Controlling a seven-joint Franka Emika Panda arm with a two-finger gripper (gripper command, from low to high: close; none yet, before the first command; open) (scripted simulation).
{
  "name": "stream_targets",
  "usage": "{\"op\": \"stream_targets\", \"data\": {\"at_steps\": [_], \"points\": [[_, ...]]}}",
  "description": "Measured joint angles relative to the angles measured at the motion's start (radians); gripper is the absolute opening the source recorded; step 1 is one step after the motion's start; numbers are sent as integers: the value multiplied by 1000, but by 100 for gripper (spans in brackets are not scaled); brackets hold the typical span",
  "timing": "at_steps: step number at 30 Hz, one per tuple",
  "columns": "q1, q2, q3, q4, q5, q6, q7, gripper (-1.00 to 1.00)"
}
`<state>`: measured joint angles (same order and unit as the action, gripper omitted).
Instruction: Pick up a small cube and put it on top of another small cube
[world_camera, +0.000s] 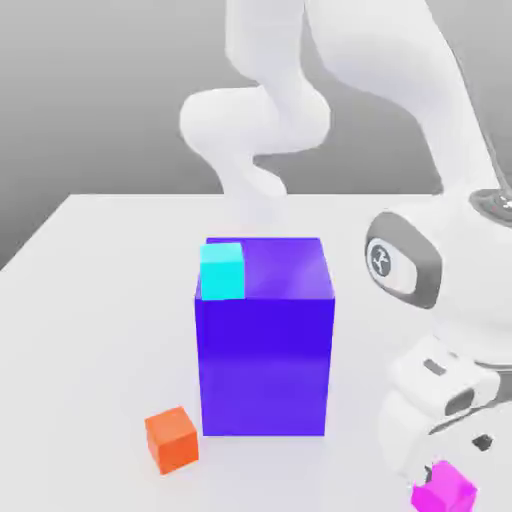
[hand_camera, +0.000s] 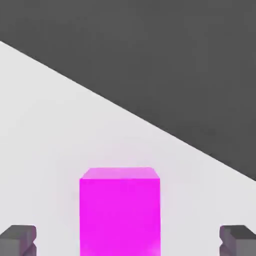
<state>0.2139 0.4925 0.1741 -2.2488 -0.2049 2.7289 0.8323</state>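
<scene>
Magenta cube (hand_camera: 120, 210) sits centred between my gripper's (hand_camera: 128, 240) spread, empty fingers, so I'd lower straight, then close evenly on its side faces before lifting.

Simulated tabletop: flat white table (world_camera: 90, 300), blank grey backdrop.

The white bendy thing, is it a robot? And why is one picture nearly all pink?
Yes, the white shape is a robot arm, drawn by a computer program. One picture looks at the table from outside. On it stand a big blue block with a small turquoise cube on top, an orange cube beside it, and a pink cube under the arm's hand. The other picture comes from a camera on that hand: the pink cube sits between its two grey fingers, which stand wide apart. Nothing is held yet.
</scene>
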Motion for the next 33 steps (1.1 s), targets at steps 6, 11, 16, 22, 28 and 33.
{"op": "stream_targets", "data": {"at_steps": [6,11,16,22,28,33], "points": [[9,30,-11,7,-10,23,7,-100],[-10,-51,15,-12,22,-40,-17,-100],[38,-234,106,-140,123,-85,64,-100],[184,-447,224,-349,209,-82,286,-100],[244,-374,183,-400,88,32,456,-100],[274,-294,137,-396,5,101,517,100]]}}
